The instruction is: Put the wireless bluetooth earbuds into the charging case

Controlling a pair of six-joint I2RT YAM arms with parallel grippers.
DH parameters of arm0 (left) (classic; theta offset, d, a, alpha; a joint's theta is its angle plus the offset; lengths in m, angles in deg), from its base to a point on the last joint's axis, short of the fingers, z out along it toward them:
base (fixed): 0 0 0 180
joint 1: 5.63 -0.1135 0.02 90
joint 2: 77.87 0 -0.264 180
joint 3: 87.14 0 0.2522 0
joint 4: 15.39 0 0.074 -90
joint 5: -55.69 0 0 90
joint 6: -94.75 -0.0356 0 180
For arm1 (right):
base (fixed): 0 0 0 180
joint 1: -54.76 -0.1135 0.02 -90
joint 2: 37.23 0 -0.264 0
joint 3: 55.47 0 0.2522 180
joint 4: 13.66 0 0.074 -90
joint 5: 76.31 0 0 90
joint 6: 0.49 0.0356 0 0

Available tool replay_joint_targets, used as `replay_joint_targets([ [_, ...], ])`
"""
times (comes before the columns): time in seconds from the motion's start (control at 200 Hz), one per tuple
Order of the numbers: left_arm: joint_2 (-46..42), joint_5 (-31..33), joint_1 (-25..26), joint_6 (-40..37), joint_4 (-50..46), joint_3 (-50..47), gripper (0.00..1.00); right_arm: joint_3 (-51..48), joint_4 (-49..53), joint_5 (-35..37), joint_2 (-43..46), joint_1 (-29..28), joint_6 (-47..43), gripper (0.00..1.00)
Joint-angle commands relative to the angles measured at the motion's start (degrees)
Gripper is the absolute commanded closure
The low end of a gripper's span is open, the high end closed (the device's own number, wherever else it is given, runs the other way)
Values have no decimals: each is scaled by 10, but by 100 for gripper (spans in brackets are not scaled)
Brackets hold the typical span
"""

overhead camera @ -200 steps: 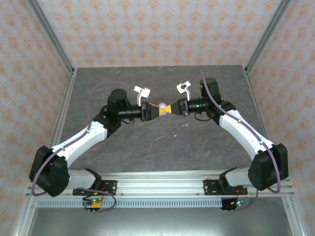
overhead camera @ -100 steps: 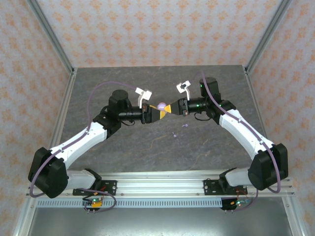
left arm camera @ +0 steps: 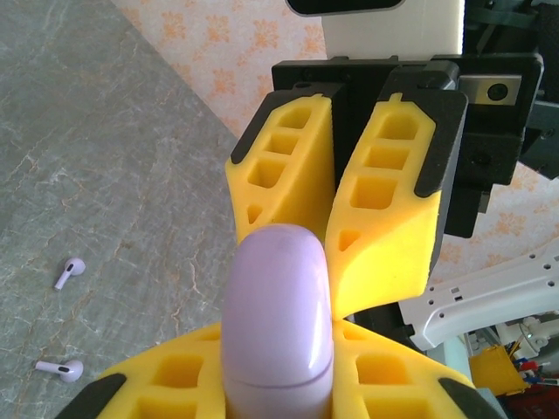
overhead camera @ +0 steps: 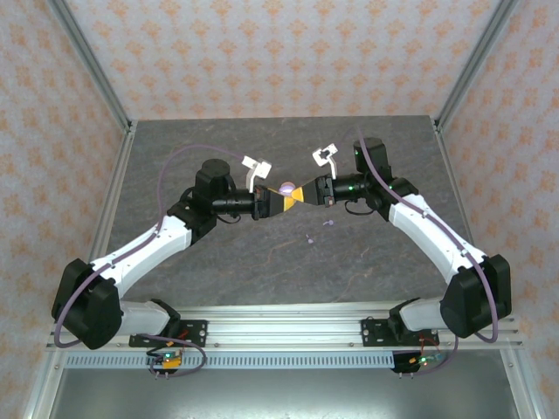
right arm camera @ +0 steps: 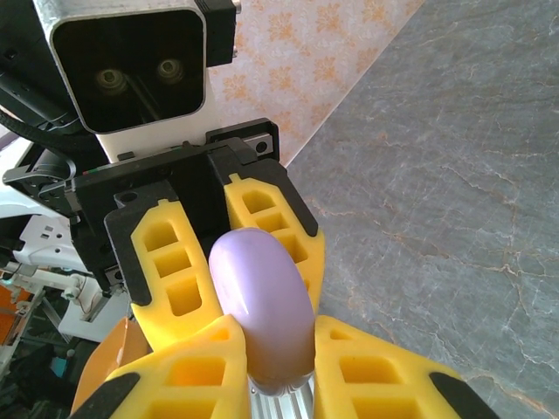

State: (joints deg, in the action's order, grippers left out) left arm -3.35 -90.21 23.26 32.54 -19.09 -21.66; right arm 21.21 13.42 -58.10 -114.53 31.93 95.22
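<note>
Both the left gripper [overhead camera: 281,200] and the right gripper [overhead camera: 301,193] are clamped on the lavender charging case [left arm camera: 278,305], held above the middle of the table [overhead camera: 262,144], well apart from every edge, with two lavender earbuds [left arm camera: 68,272] lying loose on the slab nearby.
</note>
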Motion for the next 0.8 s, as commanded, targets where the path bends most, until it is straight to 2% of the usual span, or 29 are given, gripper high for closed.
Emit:
replay_joint_targets([
  [0.0, 0, 15, 6, -17, -1, 24, 85, 18, 11, 1, 2, -7, -16, 80],
  [0.115, -4, 30, 6, -38, -26, 28, 87, 17, 29, 42, 11, -8, -19, 66],
  [0.175, -8, 45, 6, -58, -49, 32, 87, 12, 34, 81, 22, -8, -15, 55],
  [0.295, -13, 68, 7, -96, -59, 24, 87, -4, 39, 154, 51, -8, -4, 47],
  [0.476, -8, 79, 8, -139, -31, 7, 86, -7, 70, 180, 76, -8, -9, 43],
  [0.611, -13, 70, 15, -186, 43, -29, 85, 0, 97, 176, 84, -15, -24, 42],
  [0.796, -26, 75, 27, -263, 26, -36, 85, 11, 136, 189, 92, -33, -51, 41],
])
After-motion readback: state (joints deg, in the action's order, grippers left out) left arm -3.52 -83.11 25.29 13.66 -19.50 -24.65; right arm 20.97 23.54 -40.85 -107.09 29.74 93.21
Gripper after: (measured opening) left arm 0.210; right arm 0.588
